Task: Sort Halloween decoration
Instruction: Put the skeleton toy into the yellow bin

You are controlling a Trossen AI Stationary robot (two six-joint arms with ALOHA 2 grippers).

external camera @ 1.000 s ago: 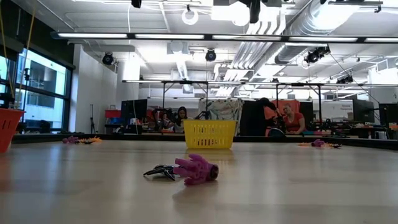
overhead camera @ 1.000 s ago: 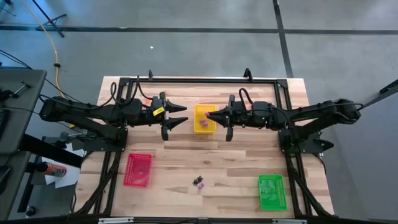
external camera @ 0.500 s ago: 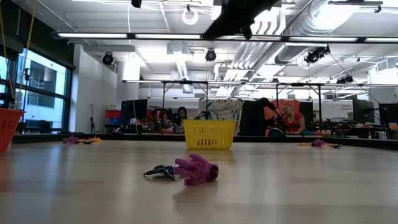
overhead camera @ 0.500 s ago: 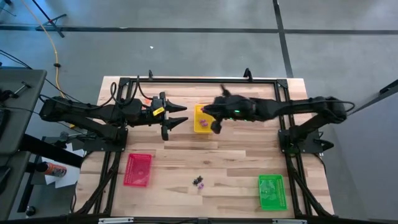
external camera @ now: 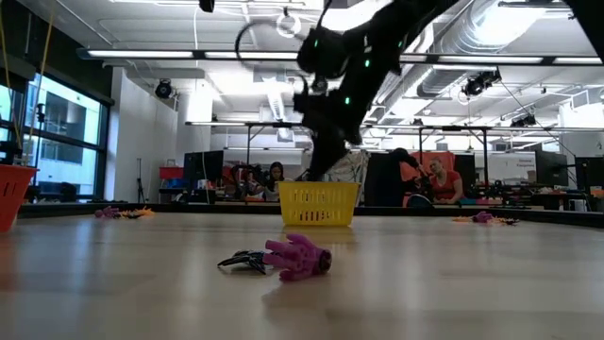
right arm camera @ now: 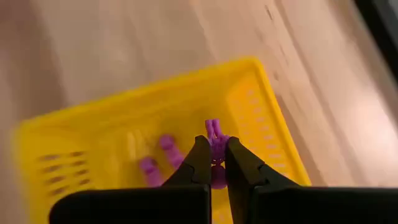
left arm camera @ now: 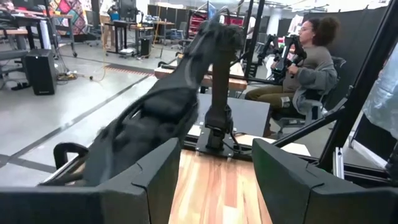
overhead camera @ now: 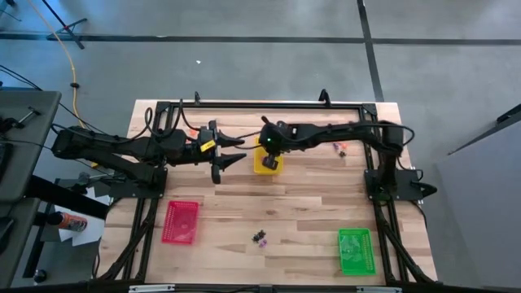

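Observation:
My right gripper (overhead camera: 272,159) hangs over the yellow tray (overhead camera: 259,167), pointing steeply down, shut on a small purple trinket (right arm camera: 214,138). Other purple trinkets (right arm camera: 159,155) lie on the tray's floor. The low view shows that gripper (external camera: 319,170) just above the tray (external camera: 319,204). My left gripper (overhead camera: 238,151) waits open and level to the left of the tray, holding nothing. A purple trinket (external camera: 298,257) and a black one (external camera: 243,261) lie on the table near its front edge (overhead camera: 260,238). My right gripper pinches the purple trinket between its two fingertips (right arm camera: 200,155), with one end of it (right arm camera: 213,129) sticking out past them. The fingers come from above, slanting down from the table's right. The trinket is lifted clear, above the yellow tray's floor.
A red tray (overhead camera: 181,221) lies front left and a green tray (overhead camera: 354,251) front right. A small orange trinket (overhead camera: 339,148) lies on the wood right of the yellow tray. Black frame rails (overhead camera: 269,104) run round the table. People sit in the room beyond.
My right gripper has swung toward the table's left and down, tipping from about level to steeply nose-down, and now hangs over the yellow tray. It has stayed shut.

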